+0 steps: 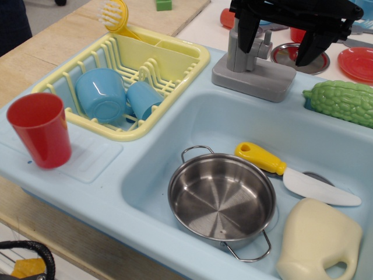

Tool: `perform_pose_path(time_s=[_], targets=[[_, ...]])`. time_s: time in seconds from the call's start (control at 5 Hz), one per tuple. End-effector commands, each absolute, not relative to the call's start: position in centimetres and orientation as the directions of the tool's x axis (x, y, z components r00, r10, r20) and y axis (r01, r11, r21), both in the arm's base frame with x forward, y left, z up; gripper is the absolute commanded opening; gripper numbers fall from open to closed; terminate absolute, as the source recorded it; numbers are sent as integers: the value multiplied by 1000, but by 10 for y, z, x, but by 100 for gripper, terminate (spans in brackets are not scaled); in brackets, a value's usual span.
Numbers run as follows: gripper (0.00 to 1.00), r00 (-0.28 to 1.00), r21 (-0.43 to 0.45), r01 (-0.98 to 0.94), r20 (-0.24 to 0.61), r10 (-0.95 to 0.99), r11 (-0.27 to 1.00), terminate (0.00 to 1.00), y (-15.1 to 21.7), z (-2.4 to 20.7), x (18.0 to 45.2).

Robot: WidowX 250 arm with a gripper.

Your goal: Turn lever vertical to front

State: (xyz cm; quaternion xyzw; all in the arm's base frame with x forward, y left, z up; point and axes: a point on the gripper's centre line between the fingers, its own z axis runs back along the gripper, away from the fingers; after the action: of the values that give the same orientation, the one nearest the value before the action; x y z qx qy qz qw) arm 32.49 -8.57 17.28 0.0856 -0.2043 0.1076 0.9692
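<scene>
Observation.image: matte, perhaps stubby grey lever [266, 42]

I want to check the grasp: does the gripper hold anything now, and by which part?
Nothing is held. The gripper is open, fingers straddling the tap near its lever.

Hand [278, 49]: matte black throughout. Two thick, blocky fingers [247, 35] taper toward their tips. Above them sits a wide, angular black body with stepped edges. No markings, screws or cables can be made out.
</scene>
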Motion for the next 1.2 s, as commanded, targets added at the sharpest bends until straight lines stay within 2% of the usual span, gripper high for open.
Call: perform_pose_path(time_s=[0.0, 0.4, 0.6, 1.0], targets=[[100, 870, 105, -210, 474, 137, 972, 0, -82, 190, 341], [100, 857, 79, -191, 500, 127, 978, 0, -80, 182, 349], [0, 861, 59, -203, 486, 149, 977, 0, -80, 177, 350], [0, 849, 21, -241, 488, 200, 970, 0, -81, 173, 338]])
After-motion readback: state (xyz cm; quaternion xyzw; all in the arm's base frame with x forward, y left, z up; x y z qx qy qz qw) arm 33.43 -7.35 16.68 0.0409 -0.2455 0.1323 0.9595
